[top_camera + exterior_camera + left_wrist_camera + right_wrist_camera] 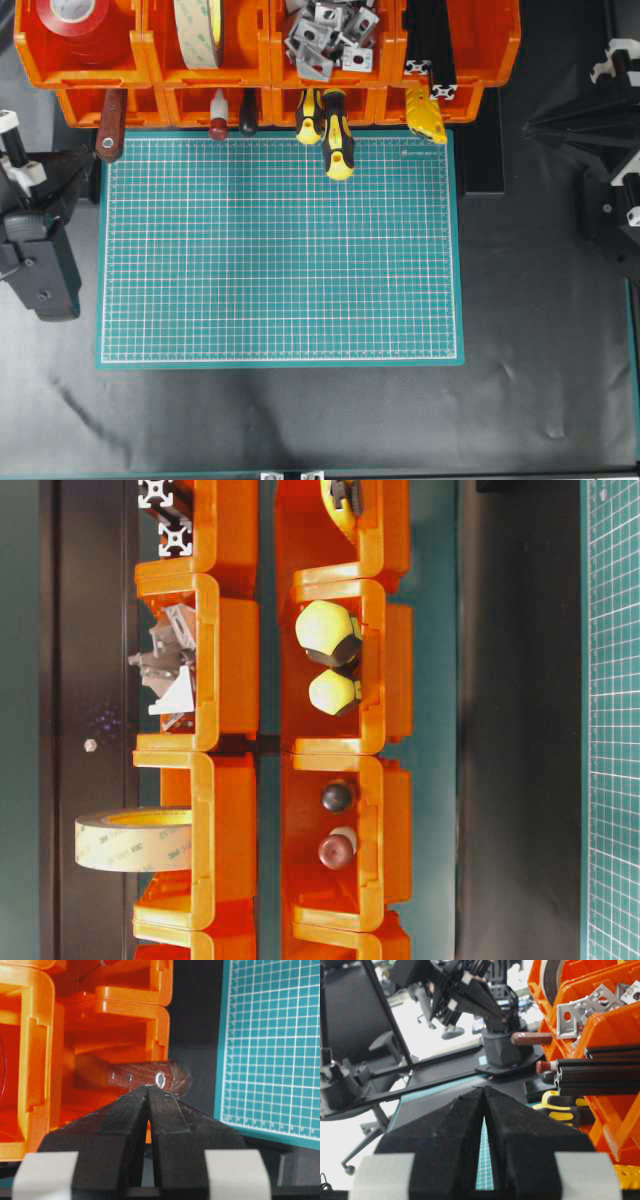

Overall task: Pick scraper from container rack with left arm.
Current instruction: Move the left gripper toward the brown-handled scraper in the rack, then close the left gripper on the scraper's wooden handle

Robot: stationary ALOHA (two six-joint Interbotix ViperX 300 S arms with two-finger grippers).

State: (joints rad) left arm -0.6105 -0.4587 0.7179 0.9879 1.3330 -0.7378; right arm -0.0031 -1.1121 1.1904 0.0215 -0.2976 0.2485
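- Overhead exterior view: the scraper (110, 127) lies in the leftmost lower bin of the container rack (150, 52), at about 11 o'clock of the green cutting mat (280, 250); its ringed handle end juts out over the counter (300, 420).
- Left gripper (88, 160), at 9 o'clock of the mat, points toward that handle end with its fingers pressed together, holding nothing.
- Left wrist view: the closed fingertips (145, 1091) sit just below the handle's metal ring, at 12 o'clock from the gripper.
- Right gripper (484, 1091) is closed and empty, well apart from the rack.
- Judged progress: approach nearly complete; opening, grasping and withdrawing the scraper remain.
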